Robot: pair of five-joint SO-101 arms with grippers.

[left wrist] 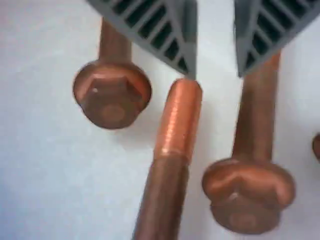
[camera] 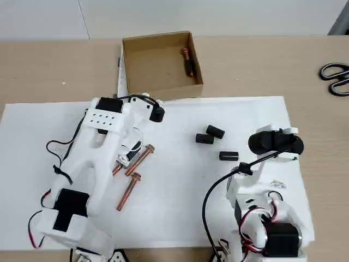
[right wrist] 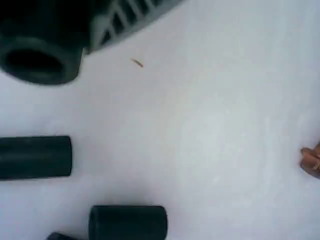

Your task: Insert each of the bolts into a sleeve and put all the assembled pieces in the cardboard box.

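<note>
Hovering at the left of the high view, the left claw (left wrist: 216,70) stands partly open and holds nothing, one fingertip (left wrist: 186,62) right at the threaded end of a bolt (left wrist: 170,165) among loose bolts (camera: 130,190) on white paper (camera: 180,213). The cardboard box (camera: 155,65), upper middle, holds one sleeved bolt (camera: 188,61). Black sleeves (camera: 215,131) lie right of centre. Whether the right claw (camera: 275,141) is open, I cannot tell.

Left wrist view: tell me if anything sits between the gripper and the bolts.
Nothing visible does. The open left gripper hangs over the threaded tip of the middle bolt. Two other bolts lie close beside it and may crowd the grasp.
</note>
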